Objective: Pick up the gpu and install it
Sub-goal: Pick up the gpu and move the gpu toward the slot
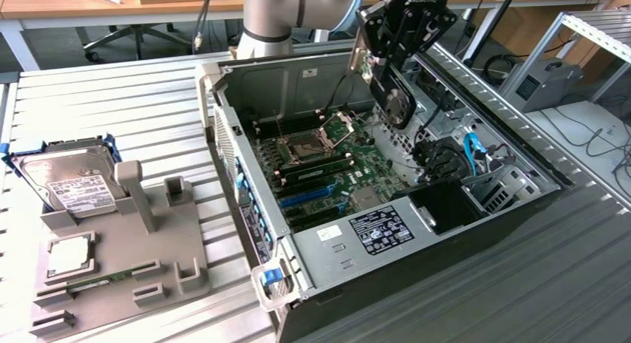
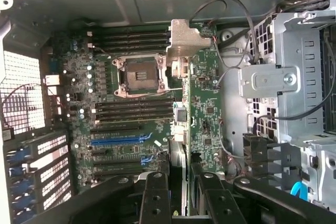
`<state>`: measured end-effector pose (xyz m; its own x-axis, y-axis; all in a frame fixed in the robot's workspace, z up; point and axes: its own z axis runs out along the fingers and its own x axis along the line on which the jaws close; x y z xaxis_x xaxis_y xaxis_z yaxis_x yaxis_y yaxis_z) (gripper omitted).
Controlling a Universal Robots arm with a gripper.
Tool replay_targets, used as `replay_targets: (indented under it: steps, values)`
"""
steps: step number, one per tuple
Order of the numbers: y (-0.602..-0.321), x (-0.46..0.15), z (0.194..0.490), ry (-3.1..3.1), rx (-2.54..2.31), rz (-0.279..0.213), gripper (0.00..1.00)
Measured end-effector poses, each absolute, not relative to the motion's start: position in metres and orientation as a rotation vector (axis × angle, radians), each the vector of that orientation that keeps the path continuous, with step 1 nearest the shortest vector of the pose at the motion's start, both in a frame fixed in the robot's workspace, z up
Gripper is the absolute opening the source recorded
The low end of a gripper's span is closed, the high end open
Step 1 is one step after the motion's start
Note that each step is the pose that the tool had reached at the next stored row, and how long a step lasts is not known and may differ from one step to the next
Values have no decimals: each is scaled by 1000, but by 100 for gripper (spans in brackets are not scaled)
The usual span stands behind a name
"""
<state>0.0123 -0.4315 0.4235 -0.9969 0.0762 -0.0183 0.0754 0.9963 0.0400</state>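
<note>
The gpu (image 1: 392, 97), a thin card with a black round fan on one face, hangs upright above the open computer case (image 1: 473, 232), over its far right side. My gripper (image 1: 383, 58) is shut on the card's upper edge. In the wrist view the gpu (image 2: 181, 182) shows edge-on as a narrow strip between the two black fingers (image 2: 155, 198). Below it lies the green motherboard (image 2: 205, 103) with its blue expansion slots (image 2: 121, 140). The same slots (image 1: 310, 197) sit lower in the case, toward the exterior view's left of the card.
A grey holder block (image 1: 128, 239) stands on the slatted table at the exterior view's left, with a silver hard drive (image 1: 69, 182) leaning at its back, a square chip (image 1: 69, 256) and a narrow green stick (image 1: 99, 282). Drive cages (image 2: 283, 82) and cables crowd the case's right side.
</note>
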Motion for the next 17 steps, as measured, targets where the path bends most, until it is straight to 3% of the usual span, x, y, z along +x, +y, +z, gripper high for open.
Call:
replay_targets:
  steps: [17]
  values:
    - [-431,33,419,3122,119,61,26]
